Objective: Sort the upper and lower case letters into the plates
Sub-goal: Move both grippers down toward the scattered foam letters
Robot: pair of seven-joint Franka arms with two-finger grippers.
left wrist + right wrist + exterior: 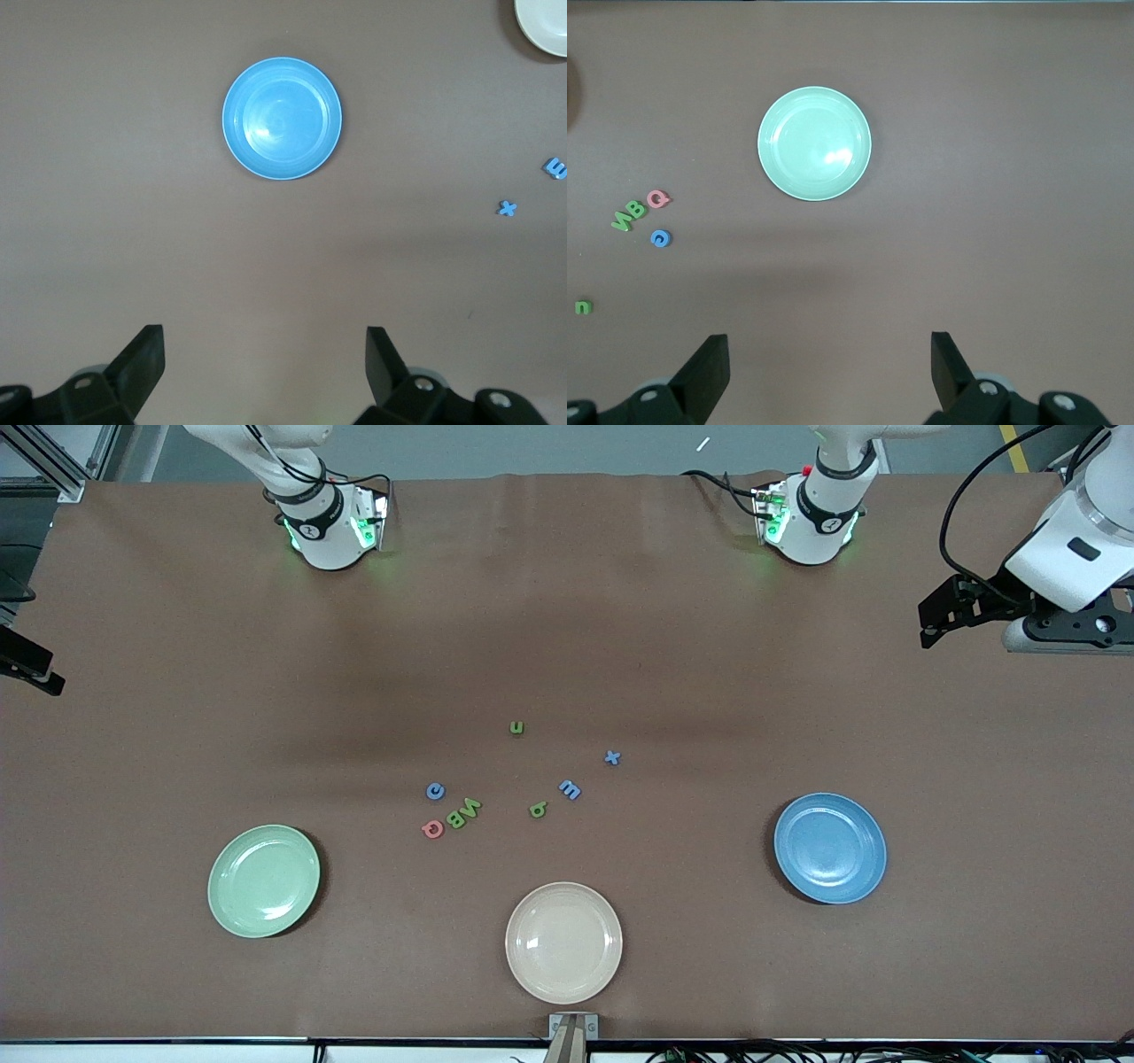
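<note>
Eight small letters lie scattered mid-table: green n [516, 728], blue x [611, 757], blue m [570, 788], a green b-shaped letter [538, 809], blue e [435, 790], green W [472, 808], green B [457, 817] and pinkish-red Q [432, 829]. The pale green plate [263, 880] lies toward the right arm's end and the blue plate [830, 848] toward the left arm's end; both are bare. My left gripper [266, 350] hangs open over bare table at the left arm's end. My right gripper [830, 354] hangs open over bare table at the right arm's end. Neither holds anything.
A cream-beige plate [563, 942] sits nearer the front camera than the letters, between the two coloured plates. Both arm bases [326, 522] [811, 518] stand along the table edge farthest from that camera. Brown tabletop [673, 646] lies between the bases and the letters.
</note>
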